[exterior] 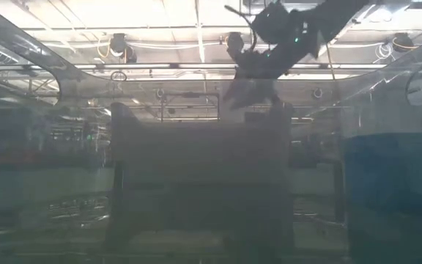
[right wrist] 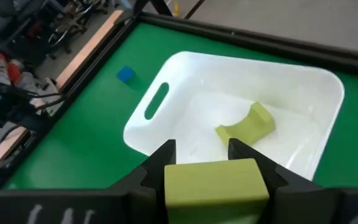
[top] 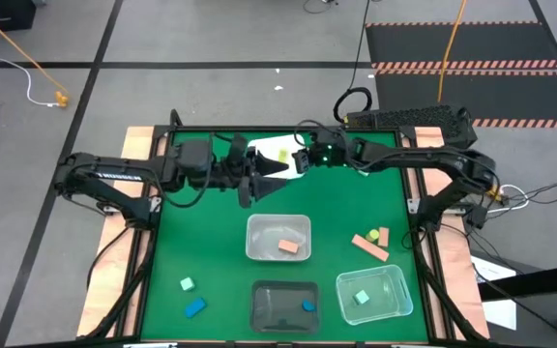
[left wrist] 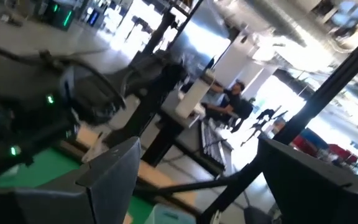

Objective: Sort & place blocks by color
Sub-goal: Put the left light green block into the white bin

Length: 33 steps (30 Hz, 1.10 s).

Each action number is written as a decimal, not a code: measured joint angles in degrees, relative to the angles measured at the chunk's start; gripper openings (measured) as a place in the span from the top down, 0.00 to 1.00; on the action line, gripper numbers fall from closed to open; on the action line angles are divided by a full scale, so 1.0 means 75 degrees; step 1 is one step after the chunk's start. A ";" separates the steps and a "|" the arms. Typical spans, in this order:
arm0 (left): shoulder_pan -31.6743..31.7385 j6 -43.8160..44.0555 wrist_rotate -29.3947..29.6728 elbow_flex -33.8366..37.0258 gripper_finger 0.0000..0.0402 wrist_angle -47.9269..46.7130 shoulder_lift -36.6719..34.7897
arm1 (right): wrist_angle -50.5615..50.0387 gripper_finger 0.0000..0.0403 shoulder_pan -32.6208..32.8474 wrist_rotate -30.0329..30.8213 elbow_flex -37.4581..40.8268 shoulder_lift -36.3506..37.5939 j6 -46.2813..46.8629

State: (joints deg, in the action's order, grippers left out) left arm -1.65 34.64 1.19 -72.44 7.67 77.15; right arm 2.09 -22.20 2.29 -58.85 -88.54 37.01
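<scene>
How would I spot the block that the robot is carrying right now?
Look to the far edge of the green table, where a white tub sits. Above it the right gripper holds a yellow-green block in its jaws. It is the only block off the table.

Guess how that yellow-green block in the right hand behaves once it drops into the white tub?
The yellow-green block looks rigid and flat-faced, so it likely lands flat, not rolling. It sits squarely in the right hand, suggesting little slip. It may knock the arched piece in the white tub.
</scene>
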 joint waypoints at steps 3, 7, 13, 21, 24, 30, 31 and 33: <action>0.0000 0.0089 0.0005 0.0000 0.22 -0.0290 0.0005 | 0.0312 0.72 -0.0137 -0.0141 0.0000 -0.0281 0.0139; 0.0015 0.0236 0.0015 0.0000 0.23 -0.0463 0.0005 | 0.0706 0.72 -0.0253 -0.0146 0.0000 -0.0585 0.0399; 0.0015 0.0238 0.0017 0.0000 0.22 -0.0491 0.0005 | 0.1269 0.72 -0.0369 -0.0365 0.0000 -0.1052 0.0867; 0.0015 0.0247 0.0017 0.0000 0.23 -0.0494 0.0005 | 0.1262 0.72 -0.0452 -0.0338 -0.0143 -0.1100 0.0966; 0.0015 0.0247 0.0017 0.0000 0.22 -0.0494 0.0005 | 0.1245 0.72 -0.0487 -0.0328 -0.0460 -0.1166 0.0733; 0.0010 0.0339 0.0017 0.0000 0.24 -0.0487 0.0005 | 0.1207 0.72 -0.0543 -0.0383 -0.1132 -0.1710 0.0570; -0.0016 0.0340 0.0017 0.0000 0.24 -0.0488 0.0005 | 0.1178 0.72 -0.0552 -0.0450 -0.1202 -0.1760 0.0570; -0.0055 0.0340 0.0023 0.0000 0.24 -0.0499 0.0005 | 0.1208 0.72 -0.0583 -0.0558 -0.1411 -0.1919 0.0569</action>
State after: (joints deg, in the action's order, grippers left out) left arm -2.06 37.19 1.37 -72.44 3.93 77.19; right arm 11.15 -26.57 -1.90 -69.43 -102.93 41.28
